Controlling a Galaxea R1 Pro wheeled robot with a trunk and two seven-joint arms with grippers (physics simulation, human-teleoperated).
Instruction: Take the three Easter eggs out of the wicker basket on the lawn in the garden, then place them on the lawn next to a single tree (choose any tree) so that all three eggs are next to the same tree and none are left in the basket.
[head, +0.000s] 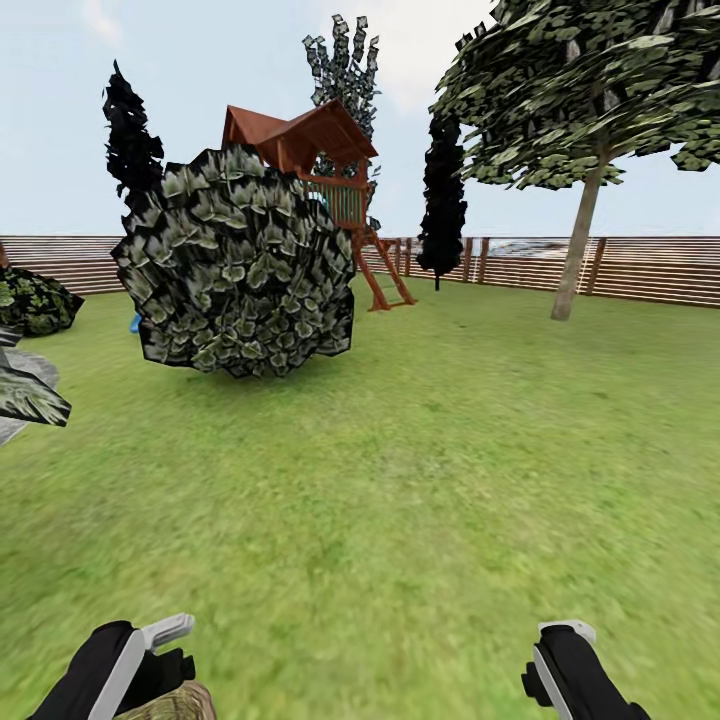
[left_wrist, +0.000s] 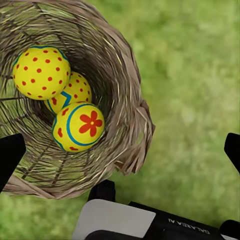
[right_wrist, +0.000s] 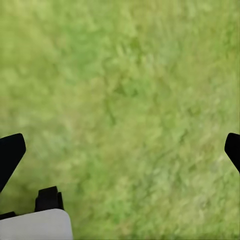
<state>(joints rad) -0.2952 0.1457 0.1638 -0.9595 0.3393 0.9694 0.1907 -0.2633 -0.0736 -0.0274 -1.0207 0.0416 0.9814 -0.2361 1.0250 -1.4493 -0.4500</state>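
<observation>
From your head camera, the lawn (head: 420, 480) runs to a slatted fence (head: 640, 268); a tall tree (head: 578, 250) stands right, a leafy bush (head: 240, 265) left, with a wooden playhouse (head: 315, 150) behind it. Both arms sit at the bottom edge.

Your left wrist camera shows the wicker basket (left_wrist: 127, 85) with all three Easter eggs (left_wrist: 77, 126) inside, touching. The left gripper (left_wrist: 120, 150) is spread wide, one finger beside the basket's rim.

Your right gripper (right_wrist: 120, 150) hangs spread over bare grass, holding nothing.

Both arms are chunky black shells with light grey-white panels. The left gripper (left_wrist: 120, 150) has black fingertips (left_wrist: 10, 155), plus a white plate and mirrored "GALAXEA" lettering behind it.
</observation>
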